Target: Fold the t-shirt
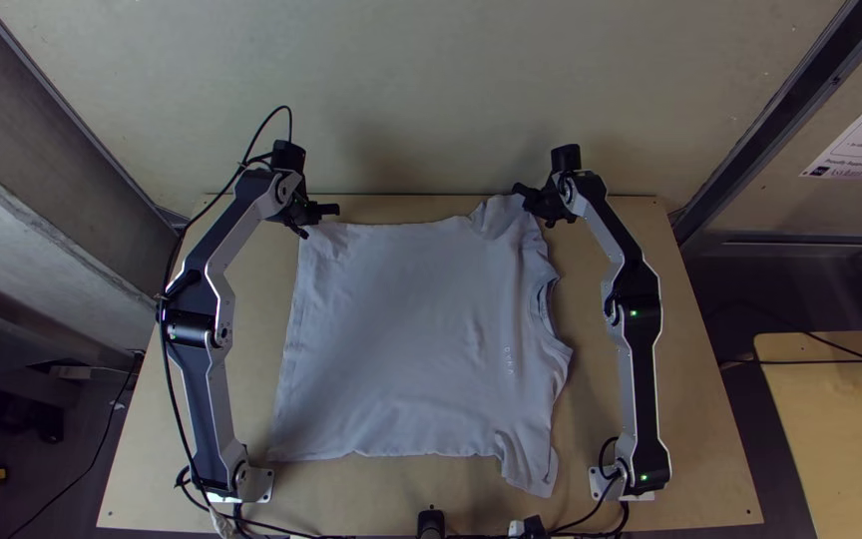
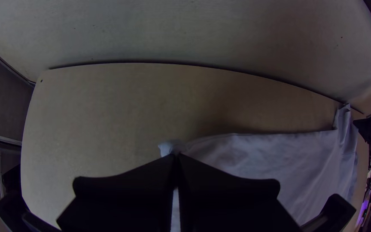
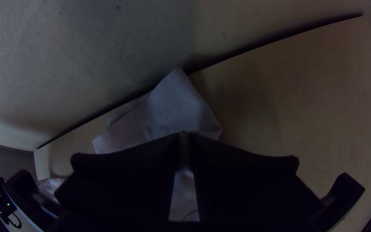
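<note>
In the top view my left gripper (image 1: 317, 222) is at the far left corner of the pale t-shirt (image 1: 401, 329), and my right gripper (image 1: 535, 207) is at the far right sleeve. The shirt lies mostly spread, neck opening to the right, near sleeve pointing toward the table's front. In the left wrist view, my left gripper (image 2: 175, 155) is shut on the corner of the t-shirt (image 2: 245, 152), a small tuft showing beyond the tips. In the right wrist view, my right gripper (image 3: 185, 134) pinches sleeve cloth of the t-shirt (image 3: 164, 116), its fingers close together; part of the sleeve sticks out past them.
The light wooden table (image 1: 391, 489) extends around the shirt, with a pale wall (image 1: 431, 100) directly behind its far edge. Black cables (image 1: 291, 529) run along the front edge. Another wooden table (image 1: 840, 399) stands off to the right.
</note>
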You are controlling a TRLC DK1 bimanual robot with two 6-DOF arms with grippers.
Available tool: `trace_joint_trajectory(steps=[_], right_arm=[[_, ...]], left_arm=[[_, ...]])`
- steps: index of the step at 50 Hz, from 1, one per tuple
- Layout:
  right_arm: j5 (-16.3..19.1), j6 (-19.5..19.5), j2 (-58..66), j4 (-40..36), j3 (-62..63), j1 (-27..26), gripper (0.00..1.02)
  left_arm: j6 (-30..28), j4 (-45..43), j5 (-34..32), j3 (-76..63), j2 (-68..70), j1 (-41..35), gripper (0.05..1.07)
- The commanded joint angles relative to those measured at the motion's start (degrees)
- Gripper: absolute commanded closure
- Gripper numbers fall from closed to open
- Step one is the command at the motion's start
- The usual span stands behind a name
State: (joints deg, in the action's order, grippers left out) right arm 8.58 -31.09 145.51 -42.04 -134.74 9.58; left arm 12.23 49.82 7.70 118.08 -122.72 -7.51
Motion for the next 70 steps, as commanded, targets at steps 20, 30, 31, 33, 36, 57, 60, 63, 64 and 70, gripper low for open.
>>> trace_joint_trajectory(steps=[20, 30, 31, 33, 36, 57, 60, 63, 64, 70], right_arm=[[-1.0, 1.8, -9.5, -6.8, 1.8, -4.0, 1.0], [-1.0, 4.6, -11.7, -11.7, 3.8, -4.3, 1.0], [-1.0, 5.0, -11.9, -12.5, 4.0, -4.3, 1.0], [-1.0, 5.3, -12.4, -13.6, 4.4, -4.1, 1.0], [-1.0, 6.0, -13.7, -14.8, 5.5, -3.8, 1.0], [-1.9, 8.8, -24.8, -15.0, 21.1, -1.9, 1.0], [-2.8, 9.4, -26.6, -14.9, 23.9, -1.4, 1.0], [-3.6, 10.3, -28.4, -14.4, 27.0, -1.0, 1.0], [-3.8, 10.5, -29.1, -14.1, 27.9, -0.9, 1.0], [-4.8, 11.1, -33.2, -13.4, 33.5, -0.4, 1.0]], left_arm=[[2.1, 0.4, -0.8, -0.7, 2.4, 1.4, 1.05], [2.4, -4.6, -5.3, -9.9, 7.4, 3.6, 1.05], [2.4, -6.0, -6.1, -11.3, 8.3, 4.0, 1.05], [2.5, -7.4, -6.6, -13.3, 10.0, 4.4, 1.05], [2.4, -7.7, -7.5, -15.1, 11.3, 5.0, 1.05], [0.1, -8.0, -9.4, -24.4, 19.4, 8.3, 1.05], [-0.2, -8.3, -9.4, -26.2, 20.5, 8.3, 1.05], [-0.2, -8.8, -9.4, -28.1, 21.6, 8.3, 1.05], [-0.2, -9.0, -9.4, -28.7, 21.9, 8.2, 1.05], [-0.1, -10.4, -9.5, -32.7, 24.2, 7.9, 1.05]])
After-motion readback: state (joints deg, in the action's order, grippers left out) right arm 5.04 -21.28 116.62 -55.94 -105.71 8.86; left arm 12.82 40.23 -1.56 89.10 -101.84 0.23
